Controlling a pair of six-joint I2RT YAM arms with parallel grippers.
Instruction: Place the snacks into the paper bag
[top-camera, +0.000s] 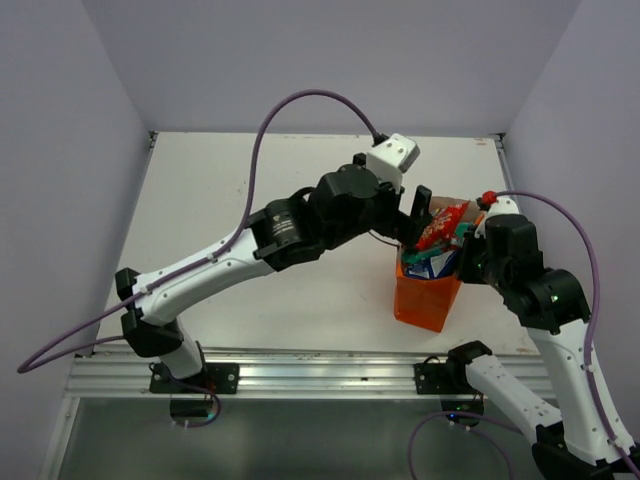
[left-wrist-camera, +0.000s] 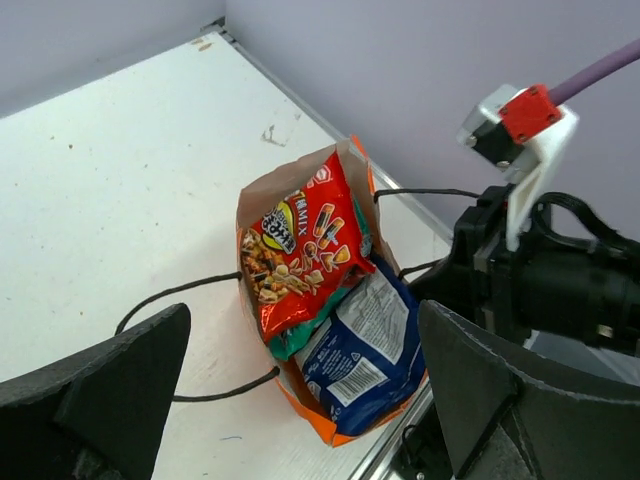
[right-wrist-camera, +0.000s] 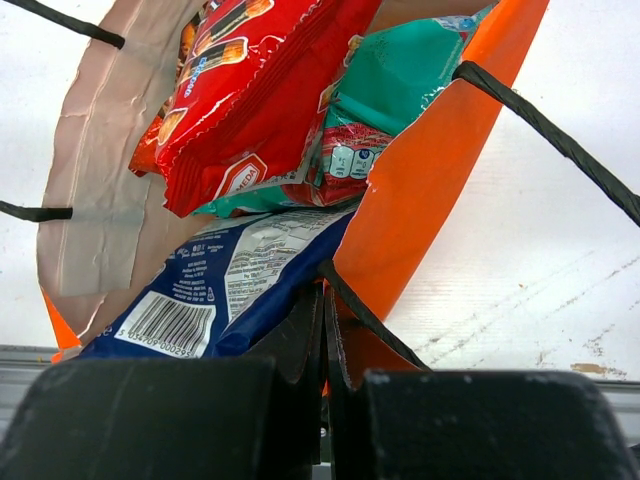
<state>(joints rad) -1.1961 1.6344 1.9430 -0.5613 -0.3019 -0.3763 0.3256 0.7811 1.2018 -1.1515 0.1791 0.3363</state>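
Blunt dark fingers of the left pincer (left-wrist-camera: 305, 350) fill the lower corners of the left wrist view. They are spread fully wide and hold nothing, above the upright orange paper bag (left-wrist-camera: 268, 195) at centre frame. The right pincer (right-wrist-camera: 325, 330) is closed tight and appears to pinch the bag's orange wall beside a thin dark cord handle (right-wrist-camera: 540, 125). Inside the bag, a red foil packet (left-wrist-camera: 300, 250) lies over a teal packet (right-wrist-camera: 410, 70) and a blue-white packet (left-wrist-camera: 365, 350). No brown packet can be made out.

Hazards: the red packet rises above the mouth and could slide out if the bag tips. The looped handles lie where a departing left finger could catch them. If the right pincer lets go, the bag loses its prop.

Clearances: the bag stands close to the metal rail (top-camera: 330, 368) at the lower edge of the white desk (left-wrist-camera: 100, 180), with the wall (left-wrist-camera: 420, 90) near at right. Open surface lies to the upper left.
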